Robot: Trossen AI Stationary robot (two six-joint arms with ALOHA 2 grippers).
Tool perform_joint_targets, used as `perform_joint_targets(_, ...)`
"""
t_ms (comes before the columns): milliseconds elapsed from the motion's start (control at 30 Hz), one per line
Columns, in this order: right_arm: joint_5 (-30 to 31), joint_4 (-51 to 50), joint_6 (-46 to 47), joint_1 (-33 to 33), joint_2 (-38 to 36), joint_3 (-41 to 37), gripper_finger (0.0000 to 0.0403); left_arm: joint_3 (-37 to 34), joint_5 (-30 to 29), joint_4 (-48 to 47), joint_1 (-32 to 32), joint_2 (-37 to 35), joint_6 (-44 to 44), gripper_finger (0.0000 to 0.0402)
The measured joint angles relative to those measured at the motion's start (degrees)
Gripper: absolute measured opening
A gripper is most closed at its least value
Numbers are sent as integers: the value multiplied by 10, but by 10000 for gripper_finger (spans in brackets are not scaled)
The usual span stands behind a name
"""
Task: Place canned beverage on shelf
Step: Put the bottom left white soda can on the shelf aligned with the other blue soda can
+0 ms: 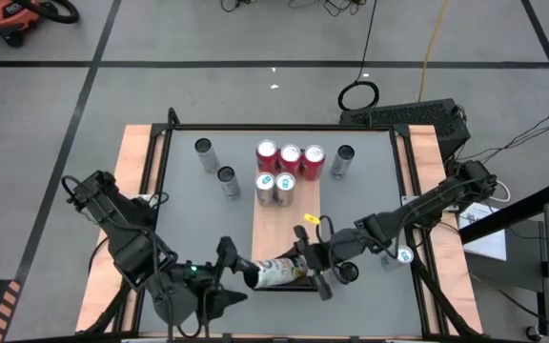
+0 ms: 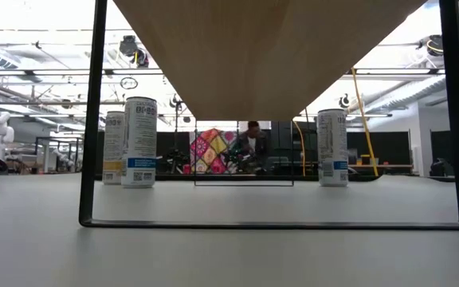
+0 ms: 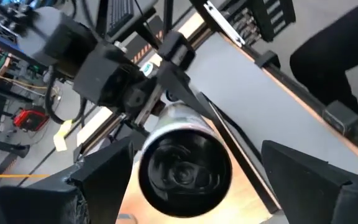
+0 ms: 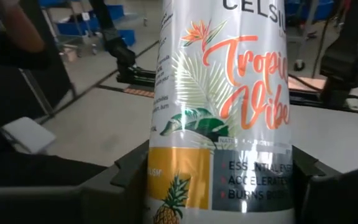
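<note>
We have five cans already standing at the twelve o'clock end of the long light-brown wood-grain shelf point(image 1: 289, 224): three red cans point(image 1: 290, 158) in a row and two silver ones point(image 1: 274, 188) just in front. The white, tropical-print beverage can point(image 1: 276, 273) hangs tilted above the shelf's six o'clock end, the jaws of the right gripper point(image 1: 315, 267) clamped round its body. The left gripper point(image 1: 229, 272) sits just beside the can's base at nine o'clock, jaws spread wide and empty. Four slim silver cans point(image 1: 215, 164) wait on the grey desk point(image 1: 370, 205). We judge uprighting and setting down remain.
</note>
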Motion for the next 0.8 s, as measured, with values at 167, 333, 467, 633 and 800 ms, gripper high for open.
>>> perform_joint_targets(167, -34, 12, 9, -12, 0, 0, 208, -5, -7, 5, 3, 10, 37, 346)
perform_joint_targets(333, -39, 20, 11, -19, 0, 0, 208, -5, -26, -2, 15, 12, 42, 346)
perform_joint_targets(467, -40, 22, 13, -19, 0, 0, 208, -5, -29, -17, 23, 12, 53, 345)
perform_joint_targets(633, -45, 22, 22, -20, 0, 0, 208, -5, -8, -15, 24, 12, 57, 345)
perform_joint_targets(800, -57, 22, 30, -24, 0, 0, 208, -5, 3, -14, 24, 12, 53, 345)
